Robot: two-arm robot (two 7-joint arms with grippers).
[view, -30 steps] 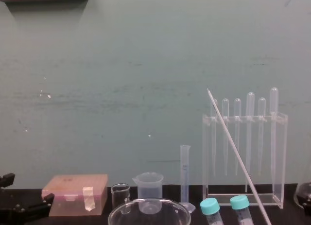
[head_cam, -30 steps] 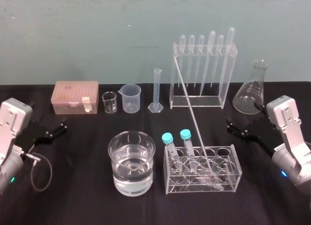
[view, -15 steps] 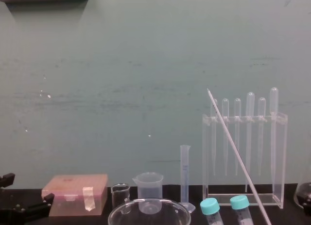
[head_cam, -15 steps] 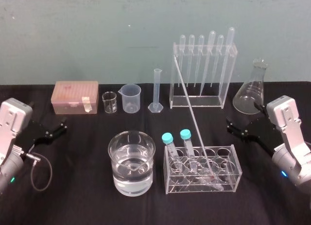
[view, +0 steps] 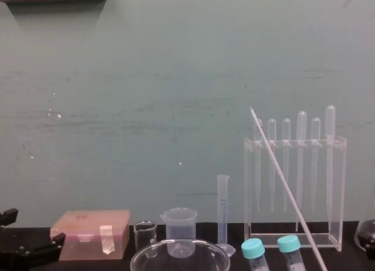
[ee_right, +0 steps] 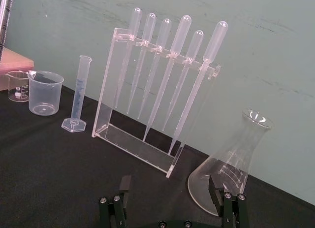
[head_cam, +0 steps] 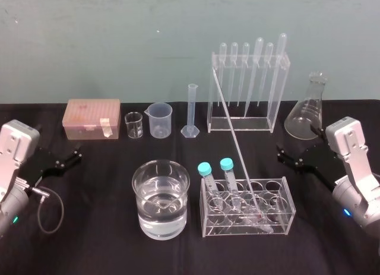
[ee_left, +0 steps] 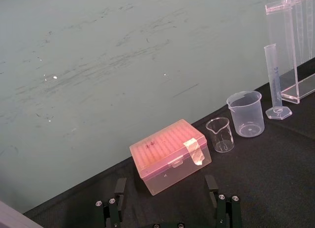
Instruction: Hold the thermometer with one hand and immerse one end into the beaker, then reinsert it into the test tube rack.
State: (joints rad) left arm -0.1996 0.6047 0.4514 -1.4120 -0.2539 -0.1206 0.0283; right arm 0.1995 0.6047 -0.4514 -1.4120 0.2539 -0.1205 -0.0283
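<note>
We see the thermometer (head_cam: pixel 234 141) leaning in the rack (head_cam: pixel 286 211), its top slanting up across the pipette stand (head_cam: pixel 278 91). The beaker (head_cam: pixel 161 198) stands just left of the rack. Both lie between the grippers, well apart from each. The left gripper (head_cam: pixel 68 157) and right gripper (head_cam: pixel 289 157) rest low at the sides, jaws wide. The table (head_cam: pixel 101 239) is black and the wall (head_cam: pixel 119 37) teal.

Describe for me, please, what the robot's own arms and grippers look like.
Both arms end in boxy light-grey wrist housings. The left gripper and right gripper are black, each with two slim fingers fastened by small silver screws. A thin grey cable loops beside the left arm, and each forearm carries a small lit indicator.
</note>
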